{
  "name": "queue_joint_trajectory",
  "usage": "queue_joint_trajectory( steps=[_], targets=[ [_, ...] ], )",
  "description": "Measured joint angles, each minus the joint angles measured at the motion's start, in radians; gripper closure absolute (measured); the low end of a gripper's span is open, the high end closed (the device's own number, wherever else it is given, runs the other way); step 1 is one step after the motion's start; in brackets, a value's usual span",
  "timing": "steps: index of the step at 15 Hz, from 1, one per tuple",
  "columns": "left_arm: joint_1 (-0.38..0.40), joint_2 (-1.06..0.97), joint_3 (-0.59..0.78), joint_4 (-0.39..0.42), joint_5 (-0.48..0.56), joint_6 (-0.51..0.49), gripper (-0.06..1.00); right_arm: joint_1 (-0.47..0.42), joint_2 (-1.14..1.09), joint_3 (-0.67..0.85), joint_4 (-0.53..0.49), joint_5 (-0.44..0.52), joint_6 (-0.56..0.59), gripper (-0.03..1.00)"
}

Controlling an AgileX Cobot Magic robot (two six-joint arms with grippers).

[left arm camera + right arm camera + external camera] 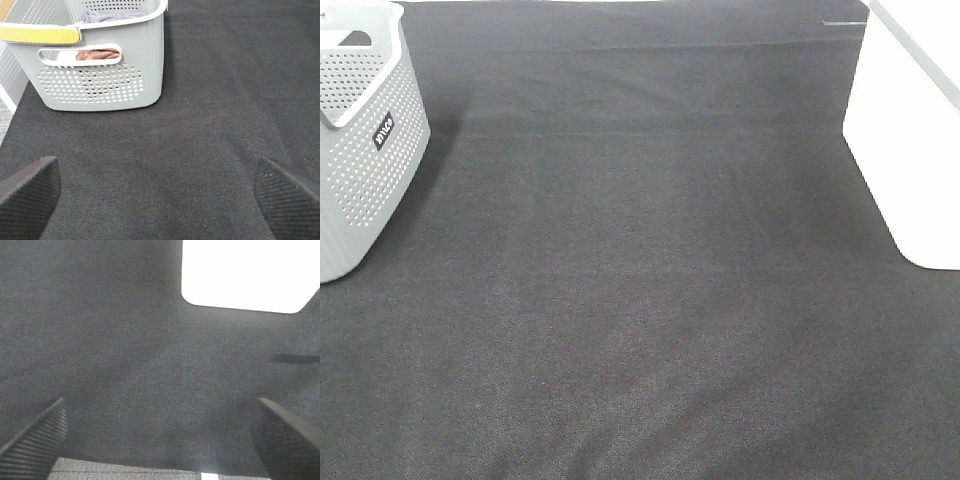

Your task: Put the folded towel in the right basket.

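A grey perforated basket [365, 150] stands at the far left of the black cloth table; in the left wrist view [100, 75] it holds towels. A grey-blue towel [112, 16] shows above its rim and a brown towel [97, 54] shows through the handle slot. I cannot tell how they are folded. The white right basket [910, 150] stands at the right edge, and shows as a bright white shape in the right wrist view [250, 272]. My left gripper [157, 200] is open and empty, short of the grey basket. My right gripper [160, 440] is open and empty, short of the white basket.
The black cloth [640, 280] covers the table between the two baskets. A yellow-edged handle [37, 33] lies across the grey basket's rim. Neither arm shows in the exterior high view.
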State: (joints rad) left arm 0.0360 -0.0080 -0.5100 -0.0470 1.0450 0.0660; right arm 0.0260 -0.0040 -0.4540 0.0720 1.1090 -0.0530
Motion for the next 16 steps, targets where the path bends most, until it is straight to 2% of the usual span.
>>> queue_joint_trajectory(
  steps=[6,16],
  targets=[
    [0.000,0.000,0.000,0.033,0.000,-0.046,-0.04,0.000,0.000,0.000,0.004,-0.002,0.000,0.01],
    [0.000,0.000,0.000,0.020,0.000,-0.046,-0.04,0.000,0.000,0.000,0.004,-0.005,0.000,0.01]
  ],
)
